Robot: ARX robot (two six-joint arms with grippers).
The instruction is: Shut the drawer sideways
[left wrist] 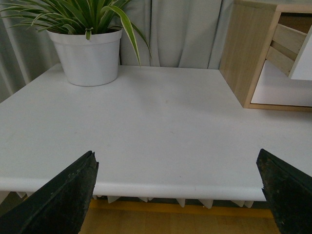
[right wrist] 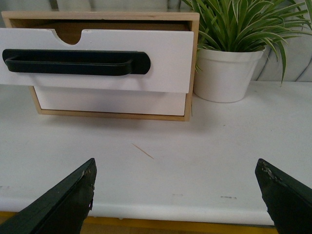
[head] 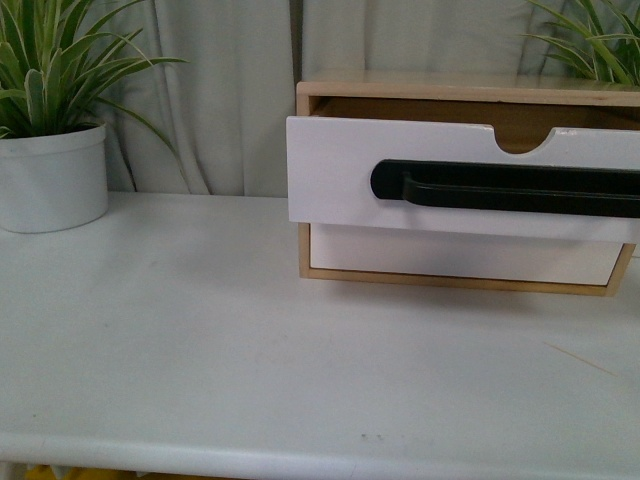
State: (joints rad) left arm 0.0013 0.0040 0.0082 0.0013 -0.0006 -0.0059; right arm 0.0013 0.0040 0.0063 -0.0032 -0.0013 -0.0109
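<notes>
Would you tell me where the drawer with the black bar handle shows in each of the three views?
Front view: the drawer sits right of centre, pulled out of the cabinet.
Left wrist view: only its side and front edge show, projecting from the cabinet.
Right wrist view: face-on, beside a potted plant.
Shared landmark: the light-wood cabinet.

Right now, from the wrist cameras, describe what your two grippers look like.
The left gripper shows two matte black fingers, wedge-shaped and tapering to blunt tips with rough edges. The right gripper has the same wedge fingers, very dark with a greenish cast and pale scuffs at the tips. No cables, markings or arm links show; the front view holds neither arm.
</notes>
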